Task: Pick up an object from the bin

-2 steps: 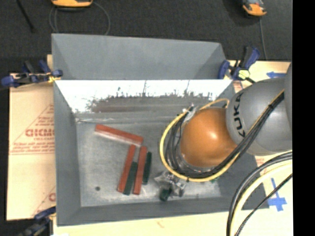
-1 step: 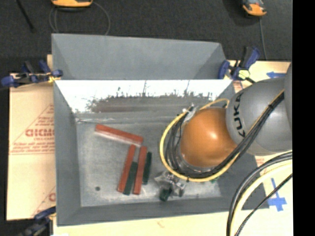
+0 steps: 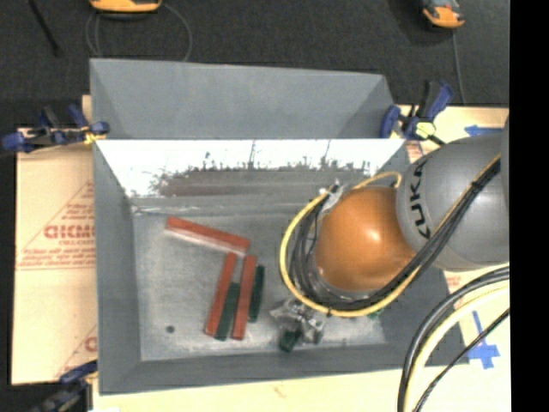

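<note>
My gripper (image 3: 300, 318) is low in the bin's front right part, its metal end showing just below the arm's orange cover. A small dark green piece (image 3: 288, 341) lies right at its tip, near the front wall; whether it is gripped I cannot tell. To the left lie two upright red sticks (image 3: 223, 294) (image 3: 244, 299) with two dark green sticks (image 3: 257, 292) beside them. A longer orange-red stick (image 3: 206, 234) lies slanted above them.
The arm with its orange cover and looped cables fills the bin's right side. A tiny dark speck (image 3: 170, 330) sits on the floor at the front left. Bare bin floor lies left of the sticks and along the back wall.
</note>
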You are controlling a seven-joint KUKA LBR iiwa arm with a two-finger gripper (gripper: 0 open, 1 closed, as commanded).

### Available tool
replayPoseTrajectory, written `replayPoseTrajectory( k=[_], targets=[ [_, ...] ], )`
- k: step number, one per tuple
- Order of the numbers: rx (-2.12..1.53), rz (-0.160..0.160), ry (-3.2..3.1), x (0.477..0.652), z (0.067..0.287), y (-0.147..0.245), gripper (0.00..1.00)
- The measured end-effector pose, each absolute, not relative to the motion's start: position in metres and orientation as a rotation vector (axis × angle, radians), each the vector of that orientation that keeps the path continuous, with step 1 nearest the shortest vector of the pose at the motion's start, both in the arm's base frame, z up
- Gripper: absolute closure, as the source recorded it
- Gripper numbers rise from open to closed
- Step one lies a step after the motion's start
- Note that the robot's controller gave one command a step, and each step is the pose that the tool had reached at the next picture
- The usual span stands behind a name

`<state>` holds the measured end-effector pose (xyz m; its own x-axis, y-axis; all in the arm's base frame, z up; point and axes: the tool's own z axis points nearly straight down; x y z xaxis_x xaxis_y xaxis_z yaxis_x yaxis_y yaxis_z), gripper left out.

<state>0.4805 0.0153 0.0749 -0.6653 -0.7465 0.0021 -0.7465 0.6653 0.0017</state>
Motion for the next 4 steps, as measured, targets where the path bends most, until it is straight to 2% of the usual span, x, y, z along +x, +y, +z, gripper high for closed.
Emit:
replayPoseTrajectory(
  k=[4],
  targets=[
    [1.281, 0.001, -2.871, 0.482, 0.136, 0.015, 1.0]
  ],
)
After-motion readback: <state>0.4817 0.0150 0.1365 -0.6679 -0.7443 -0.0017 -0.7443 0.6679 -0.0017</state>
